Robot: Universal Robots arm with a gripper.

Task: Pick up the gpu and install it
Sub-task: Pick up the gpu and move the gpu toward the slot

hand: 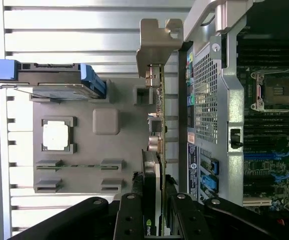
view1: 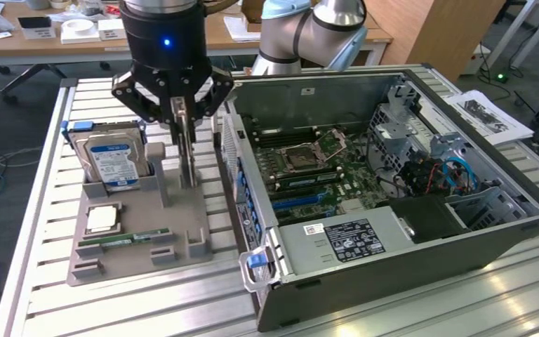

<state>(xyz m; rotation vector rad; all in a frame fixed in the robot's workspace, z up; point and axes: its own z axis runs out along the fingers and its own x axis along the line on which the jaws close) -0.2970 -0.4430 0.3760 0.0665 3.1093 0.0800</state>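
Observation:
The gpu [view1: 189, 158] is a thin dark card standing upright on edge over the grey fixture plate [view1: 134, 261], close to the open computer case [view1: 382, 246]. My gripper [view1: 188, 125] comes down from above, its fingers against both faces of the card's upper part. The wrist view looks down the gpu [hand: 155, 150] edge-on, with its silvery bracket [hand: 157, 42] at the far end and my gripper [hand: 154, 212] shut around it. I cannot tell whether the card's lower edge still rests in the fixture. The motherboard [view1: 311, 165] lies exposed inside the case.
A silver hard drive [view1: 110, 160] with blue rails stands in the fixture on the exterior view's left. A CPU [view1: 101, 219] and a green RAM stick [view1: 124, 239] lie on the plate. The case wall [hand: 207, 100] rises right beside the card. A desk stands behind.

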